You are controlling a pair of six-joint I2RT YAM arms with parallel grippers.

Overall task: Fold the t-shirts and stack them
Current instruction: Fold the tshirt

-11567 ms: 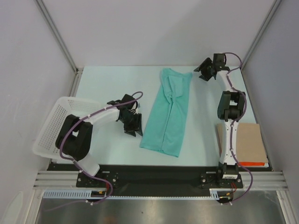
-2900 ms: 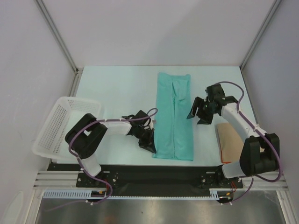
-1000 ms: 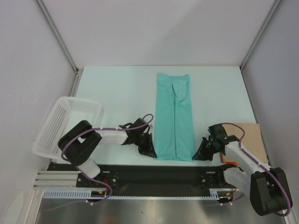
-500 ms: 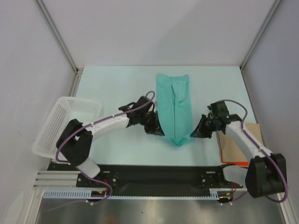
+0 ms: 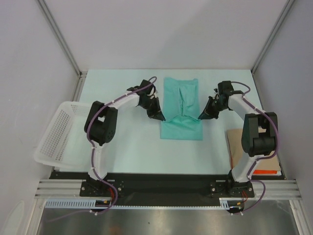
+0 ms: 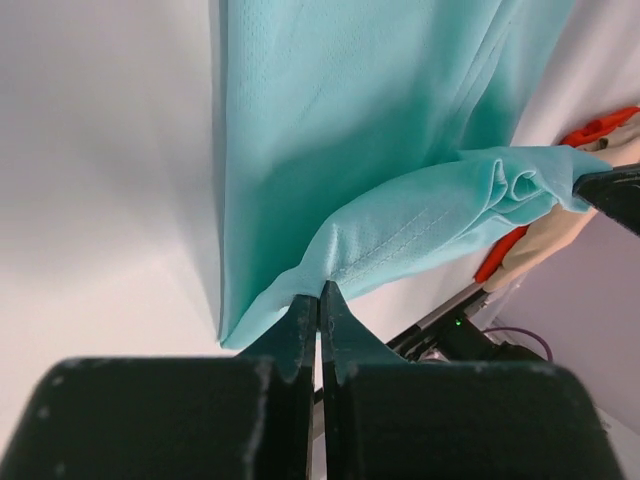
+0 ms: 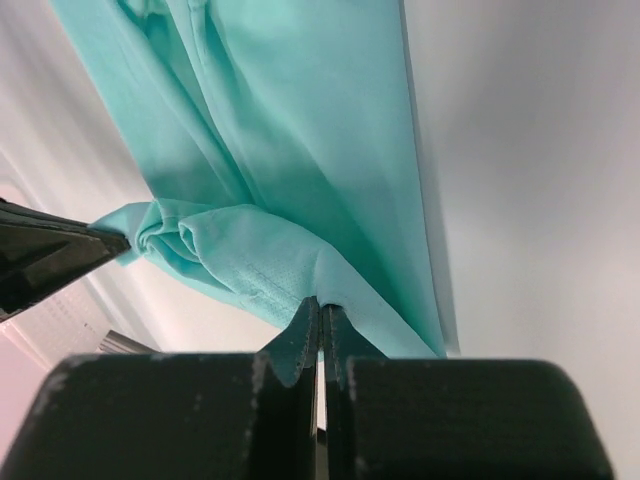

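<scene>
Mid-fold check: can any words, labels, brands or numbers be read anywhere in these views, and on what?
No readable text in any view.
The plain teal cloth t-shirt shows no print or tag.
The white mesh plastic basket shows no label.
The flat brown cardboard sheet shows no markings.
</scene>
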